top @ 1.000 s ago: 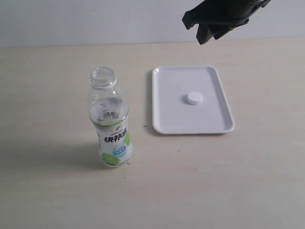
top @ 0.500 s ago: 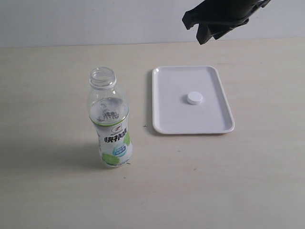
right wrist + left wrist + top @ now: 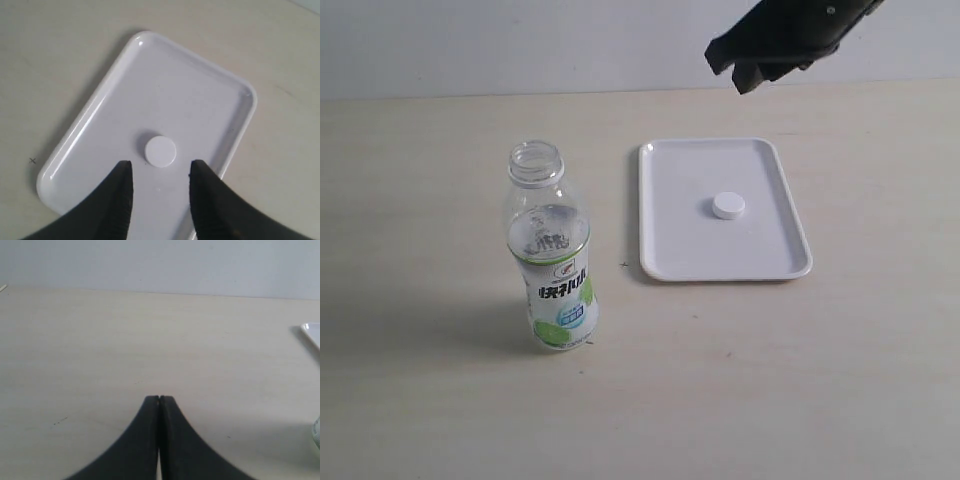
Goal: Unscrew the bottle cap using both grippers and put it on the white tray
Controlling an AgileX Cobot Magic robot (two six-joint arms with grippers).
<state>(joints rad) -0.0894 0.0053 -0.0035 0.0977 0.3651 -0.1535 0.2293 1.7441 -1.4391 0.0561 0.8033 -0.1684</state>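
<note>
The cap [image 3: 728, 206] lies flat near the middle of the tray [image 3: 670, 180], off the bottle and touching nothing else. The tray sits on the table [image 3: 440, 400] with its long side running away from the exterior camera. The bottle [image 3: 555, 270] stands upright well to the left of the tray, its neck open and its label facing the camera.

The right gripper [image 3: 735, 68] hangs above the tray's far edge. In its wrist view its 2 fingers [image 3: 120, 200] stand apart with nothing between them, and the cap [image 3: 160, 151] shows in the gap far below.

The left gripper [image 3: 159, 402] has its 2 fingers pressed together, empty, over bare table. A tray corner [image 3: 312, 332] shows at the edge of its view.
</note>
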